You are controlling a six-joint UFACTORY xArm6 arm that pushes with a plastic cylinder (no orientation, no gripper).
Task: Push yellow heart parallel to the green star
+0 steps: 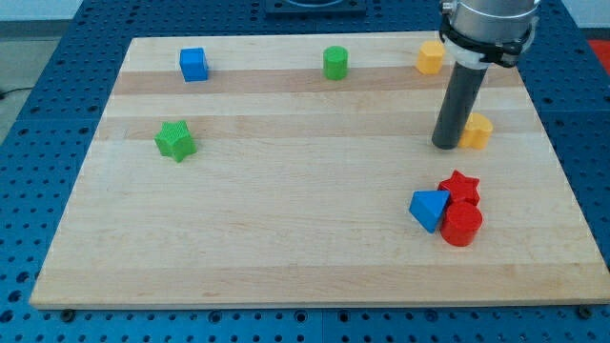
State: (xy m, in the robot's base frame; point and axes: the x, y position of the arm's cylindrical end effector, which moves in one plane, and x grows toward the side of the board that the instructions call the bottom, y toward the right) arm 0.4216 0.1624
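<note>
The yellow heart lies on the wooden board at the view's right, partly hidden behind my rod. My tip rests on the board right against the heart's left side. The green star lies far off at the view's left, at about the same height in the view as the heart.
A yellow block, a green cylinder and a blue cube sit along the view's top. A red star, a red cylinder and a blue triangle cluster at the lower right. The board's right edge is near the heart.
</note>
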